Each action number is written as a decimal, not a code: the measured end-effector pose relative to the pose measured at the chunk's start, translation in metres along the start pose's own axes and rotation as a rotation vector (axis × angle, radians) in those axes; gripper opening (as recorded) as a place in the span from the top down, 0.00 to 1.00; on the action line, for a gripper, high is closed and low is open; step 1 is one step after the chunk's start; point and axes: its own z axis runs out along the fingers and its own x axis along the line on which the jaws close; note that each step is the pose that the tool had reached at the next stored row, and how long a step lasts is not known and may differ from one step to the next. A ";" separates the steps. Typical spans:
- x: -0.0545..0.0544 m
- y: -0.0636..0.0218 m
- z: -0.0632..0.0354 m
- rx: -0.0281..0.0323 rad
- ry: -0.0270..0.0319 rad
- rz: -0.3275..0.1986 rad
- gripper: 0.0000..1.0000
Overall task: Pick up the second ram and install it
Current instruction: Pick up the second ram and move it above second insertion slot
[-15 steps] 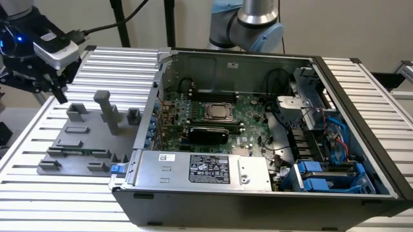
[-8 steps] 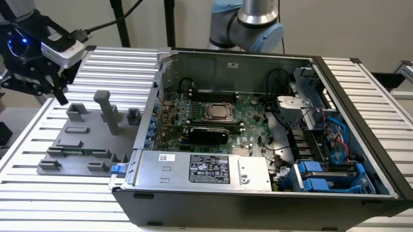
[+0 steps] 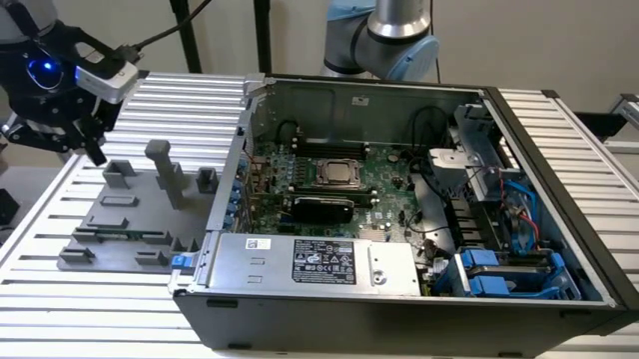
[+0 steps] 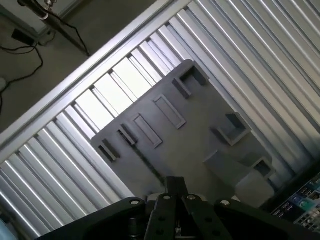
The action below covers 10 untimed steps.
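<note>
Now, in the exterior view, the gripper [image 3: 88, 146] hangs above the slatted table [image 3: 60, 299], over the gray fixture [image 3: 100, 206]. Its jaws are closed. The ram [image 3: 118, 235] stands on its long edge in 1 slot of the fixture, on the side nearest the camera, beside the open case [image 3: 399, 307]. In the wrist view, the gripper [image 4: 175, 187] looks down on the fixture [image 4: 190, 130] and the table [image 4: 260, 60].
</note>
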 end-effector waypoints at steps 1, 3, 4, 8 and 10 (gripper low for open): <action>0.000 0.0000 0.0006 -0.0004 0.0008 -0.018 1.00; 0.000 -0.0001 0.0017 -0.0012 0.0027 -0.054 1.00; 0.000 -0.0001 0.0022 -0.0015 0.0035 -0.072 1.00; 0.000 -0.0002 0.0042 -0.0031 0.0071 -0.145 1.00; 0.000 -0.0002 0.0052 -0.0039 0.0089 -0.181 1.00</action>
